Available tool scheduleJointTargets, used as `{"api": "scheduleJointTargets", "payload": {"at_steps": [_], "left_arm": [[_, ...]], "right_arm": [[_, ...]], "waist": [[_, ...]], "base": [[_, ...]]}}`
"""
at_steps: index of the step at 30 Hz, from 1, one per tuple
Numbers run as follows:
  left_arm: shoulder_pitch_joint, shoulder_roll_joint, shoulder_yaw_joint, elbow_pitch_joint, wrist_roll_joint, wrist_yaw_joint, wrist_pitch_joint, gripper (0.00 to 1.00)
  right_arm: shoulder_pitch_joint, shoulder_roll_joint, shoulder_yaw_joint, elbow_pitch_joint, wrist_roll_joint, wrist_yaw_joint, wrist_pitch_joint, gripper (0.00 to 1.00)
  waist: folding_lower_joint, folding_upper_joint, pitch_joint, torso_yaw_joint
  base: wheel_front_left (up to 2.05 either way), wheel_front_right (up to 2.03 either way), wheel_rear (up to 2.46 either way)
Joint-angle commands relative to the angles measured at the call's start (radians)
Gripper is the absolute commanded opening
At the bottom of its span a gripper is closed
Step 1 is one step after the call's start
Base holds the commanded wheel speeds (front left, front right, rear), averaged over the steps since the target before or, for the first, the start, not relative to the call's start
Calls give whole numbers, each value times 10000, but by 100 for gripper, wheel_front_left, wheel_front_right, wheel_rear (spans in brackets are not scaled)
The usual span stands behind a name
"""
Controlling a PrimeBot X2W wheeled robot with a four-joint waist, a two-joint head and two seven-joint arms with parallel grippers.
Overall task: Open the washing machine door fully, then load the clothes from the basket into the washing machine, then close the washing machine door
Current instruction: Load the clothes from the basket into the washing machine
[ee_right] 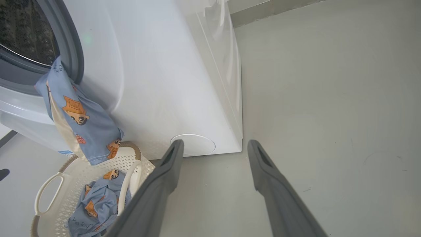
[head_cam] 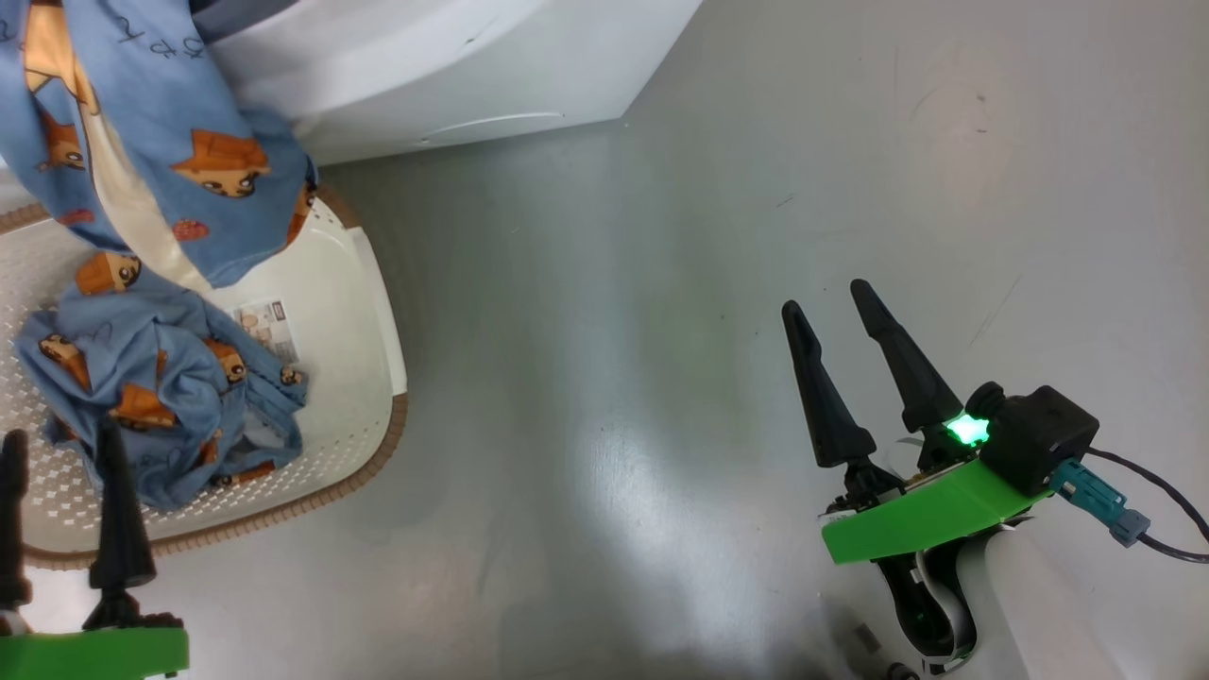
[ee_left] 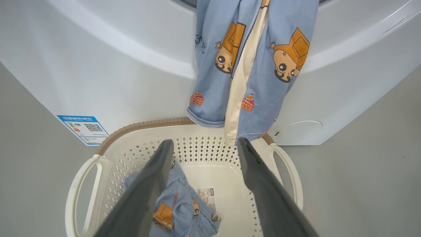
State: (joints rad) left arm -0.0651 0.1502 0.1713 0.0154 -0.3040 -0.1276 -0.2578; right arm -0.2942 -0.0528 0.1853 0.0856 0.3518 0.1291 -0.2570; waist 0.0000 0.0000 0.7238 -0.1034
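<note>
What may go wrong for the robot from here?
1. The hanging garment drapes over the grey seal, mostly outside; it may slide into the basket or be pinched there at closing.
2. It dangles near the open left end effector, which may snag it while reaching for the bundle.

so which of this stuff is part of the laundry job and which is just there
Job: washing machine, basket, bundled garment in the basket, hanging garment draped out of the machine.
Just there: blue label on the machine, paper label on the basket's bottom, grey floor.
</note>
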Motion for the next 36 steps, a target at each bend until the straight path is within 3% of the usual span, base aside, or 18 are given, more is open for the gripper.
{"api": "scheduleJointTargets", "payload": {"at_steps": [1, 12, 36], "left_arm": [[100, 207, 268, -98, -87, -30, -40, 100], [-1195, 604, -570, 596, -368, -30, -40, 100], [-5043, 1565, -1635, 4087, -680, -30, 666, 100]], "right_arm": [[147, 26, 258, -166, -58, 16, -48, 100], [149, 26, 365, -140, 13, 16, -48, 100], [111, 26, 531, -184, 267, 16, -48, 100]], "waist": [[0, 0, -10, -4], [0, 0, -80, -164], [0, 0, 247, -560]], "base": [[0, 0, 0], [0, 0, 0], [0, 0, 0]]}}
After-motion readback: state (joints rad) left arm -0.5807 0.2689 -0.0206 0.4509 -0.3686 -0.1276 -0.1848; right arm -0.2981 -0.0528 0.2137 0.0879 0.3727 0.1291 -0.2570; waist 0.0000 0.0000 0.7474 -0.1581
